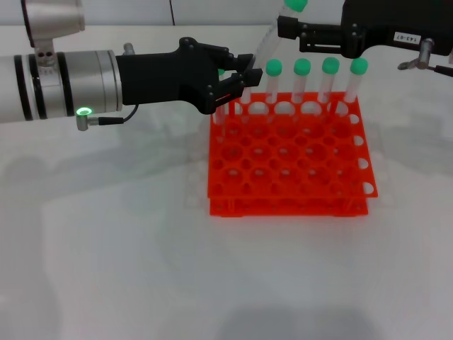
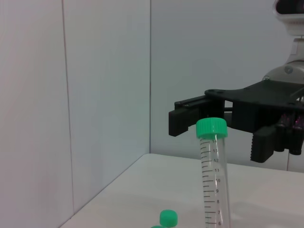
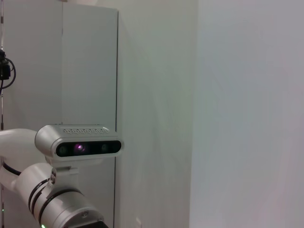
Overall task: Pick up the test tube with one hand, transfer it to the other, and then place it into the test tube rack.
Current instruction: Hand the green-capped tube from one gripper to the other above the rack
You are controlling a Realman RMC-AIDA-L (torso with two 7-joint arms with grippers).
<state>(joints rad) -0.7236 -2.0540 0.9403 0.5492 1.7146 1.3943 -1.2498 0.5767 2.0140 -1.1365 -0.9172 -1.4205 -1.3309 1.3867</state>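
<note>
White table; orange-red test tube rack directly on it, right of centre.

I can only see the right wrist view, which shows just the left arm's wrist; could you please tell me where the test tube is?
Observer: The left gripper holds the test tube by its lower end, tilted, above the test tube rack.
Operator: Is the right gripper on it?
Observer: No. The right gripper sits just under the cap, fingers spread.
Operator: Anything in the rack?
Observer: At least five green-capped tubes stand in its far row.
</note>
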